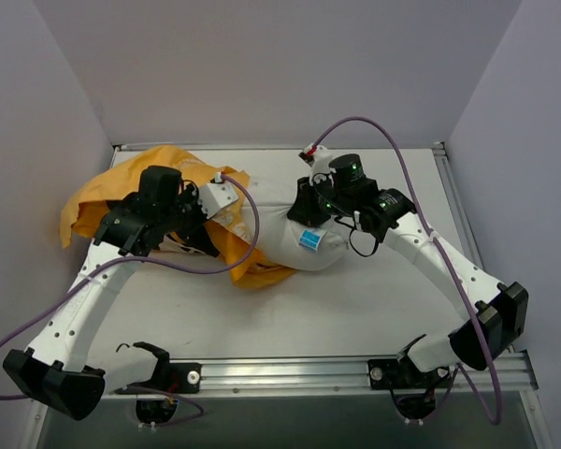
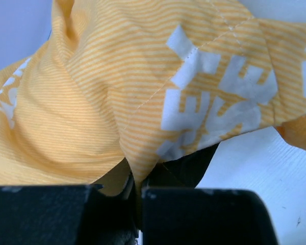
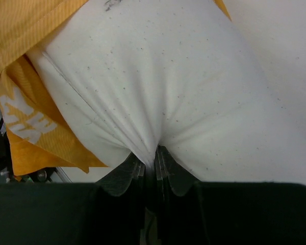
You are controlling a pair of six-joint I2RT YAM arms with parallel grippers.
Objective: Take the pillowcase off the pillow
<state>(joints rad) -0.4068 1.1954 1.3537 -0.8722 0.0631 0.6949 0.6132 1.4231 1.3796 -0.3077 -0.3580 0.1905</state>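
One blue tag marks the pillow; pillowcase lettering unreadable.

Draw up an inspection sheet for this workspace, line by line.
Surface: white table, no spills seen.
Job's things: orange pillowcase bunched at far left, covering one end of the white pillow; the end with the blue tag is out.
Clutter: nothing seen.
Claws: left claw shut on the pillowcase; right claw shut on the pillow.
Cables: right purple cable arcs above its arm; left purple cable crosses the pillowcase.
Surroundings: pale walls on three sides; metal rail at near edge.
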